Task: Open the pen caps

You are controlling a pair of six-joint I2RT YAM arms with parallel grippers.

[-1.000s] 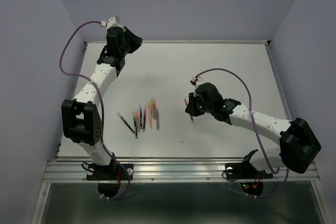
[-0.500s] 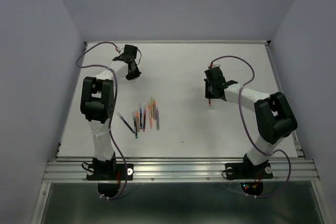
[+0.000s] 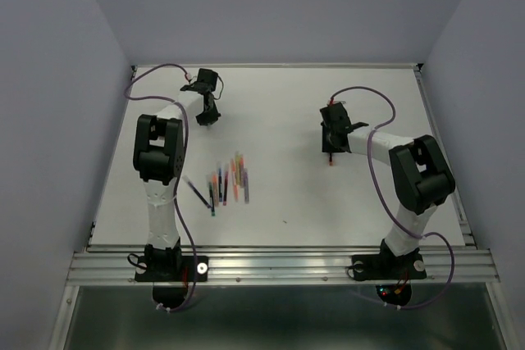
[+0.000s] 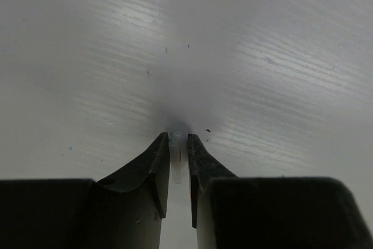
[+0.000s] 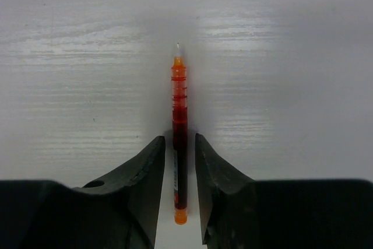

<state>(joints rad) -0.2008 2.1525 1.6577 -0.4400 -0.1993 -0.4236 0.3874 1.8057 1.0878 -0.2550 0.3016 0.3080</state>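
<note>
In the left wrist view my left gripper (image 4: 178, 139) is shut on a pale, clear pen cap (image 4: 176, 161), its tips low over the white table. In the top view it (image 3: 208, 114) is at the far left. My right gripper (image 5: 179, 141) is open, its jaws a little apart on either side of an orange-red pen (image 5: 179, 94). The pen lies on the table, uncapped, with its bare tip pointing away. In the top view the right gripper (image 3: 330, 150) is right of centre, with the pen (image 3: 330, 160) under it. Several mixed-colour pens (image 3: 226, 183) lie in a loose group at centre left.
The white table (image 3: 279, 104) ends at a metal rail along the near edge (image 3: 279, 264). Pale walls close in the far side and both flanks. Purple cables loop over both arms.
Both arms swung down and outward. My left gripper came down onto the far left of the table. My right gripper carried the orange-red pen farther back and right. In the last half second little moved.
</note>
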